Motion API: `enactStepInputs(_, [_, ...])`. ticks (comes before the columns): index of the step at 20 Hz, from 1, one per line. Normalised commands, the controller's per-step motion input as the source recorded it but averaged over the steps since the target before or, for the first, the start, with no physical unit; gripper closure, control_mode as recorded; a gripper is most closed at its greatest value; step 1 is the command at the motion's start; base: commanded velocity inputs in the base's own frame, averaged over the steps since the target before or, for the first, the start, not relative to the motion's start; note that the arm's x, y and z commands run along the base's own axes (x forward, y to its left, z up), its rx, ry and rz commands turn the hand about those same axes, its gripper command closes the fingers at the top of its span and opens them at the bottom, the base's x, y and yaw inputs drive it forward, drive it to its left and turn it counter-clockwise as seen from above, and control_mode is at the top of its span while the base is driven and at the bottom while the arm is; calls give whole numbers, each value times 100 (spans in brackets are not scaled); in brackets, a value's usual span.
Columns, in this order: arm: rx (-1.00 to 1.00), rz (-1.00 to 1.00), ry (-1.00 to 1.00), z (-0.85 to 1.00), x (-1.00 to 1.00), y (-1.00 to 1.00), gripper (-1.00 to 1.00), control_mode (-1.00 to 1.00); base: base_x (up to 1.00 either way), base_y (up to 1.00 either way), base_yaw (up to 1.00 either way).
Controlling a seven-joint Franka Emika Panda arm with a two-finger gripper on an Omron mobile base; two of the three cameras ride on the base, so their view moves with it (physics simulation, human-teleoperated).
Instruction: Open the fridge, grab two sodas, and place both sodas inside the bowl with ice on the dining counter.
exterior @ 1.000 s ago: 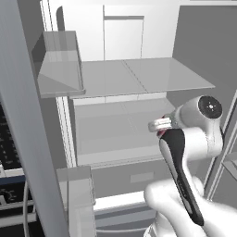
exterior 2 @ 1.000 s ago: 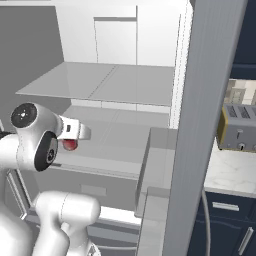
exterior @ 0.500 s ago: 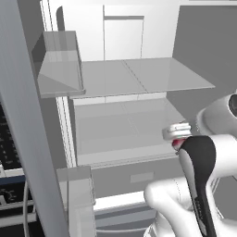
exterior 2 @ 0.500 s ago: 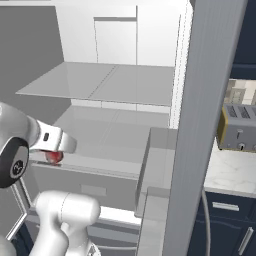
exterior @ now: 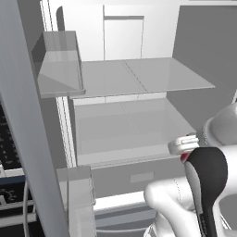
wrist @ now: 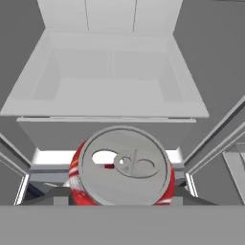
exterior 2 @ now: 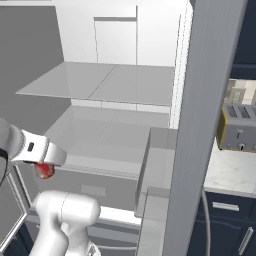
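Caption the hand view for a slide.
Gripper holding a red soda can, silver top facing the camera, before the open fridge.

Silver toaster (exterior 2: 238, 128) on marble worktop (exterior 2: 231, 172)

A red soda can (wrist: 122, 167) sits close up at six o'clock, its silver top facing the camera with the pull tab and pale opening plainly showing. Its lower part is hidden by the grey gripper body across the bottom of the view. Beyond it, toward twelve o'clock, the open fridge (wrist: 119, 91) shows a white drawer-like compartment with a pale front lip. Grey rails angle away at four and eight o'clock. At twelve o'clock, white back panels carry thin vertical seams.
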Motion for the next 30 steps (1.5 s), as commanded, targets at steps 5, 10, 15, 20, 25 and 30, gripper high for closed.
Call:
enactStepInputs(5, [0, 0, 0, 0, 0, 0, 100, 100, -56, 0, -6])
enactStepInputs(10, [0, 0, 0, 0, 0, 0, 100, 100, -84, 14, -25])
enactStepInputs(15, [0, 0, 0, 0, 0, 0, 100, 100, -76, 48, -38])
enactStepInputs(20, [0, 0, 0, 0, 0, 0, 100, 100, -73, 18, -52])
enactStepInputs(25, [0, 0, 0, 0, 0, 0, 100, 100, -55, 0, -59])
enactStepInputs(30, [0, 0, 0, 0, 0, 0, 100, 100, -25, -5, -63])
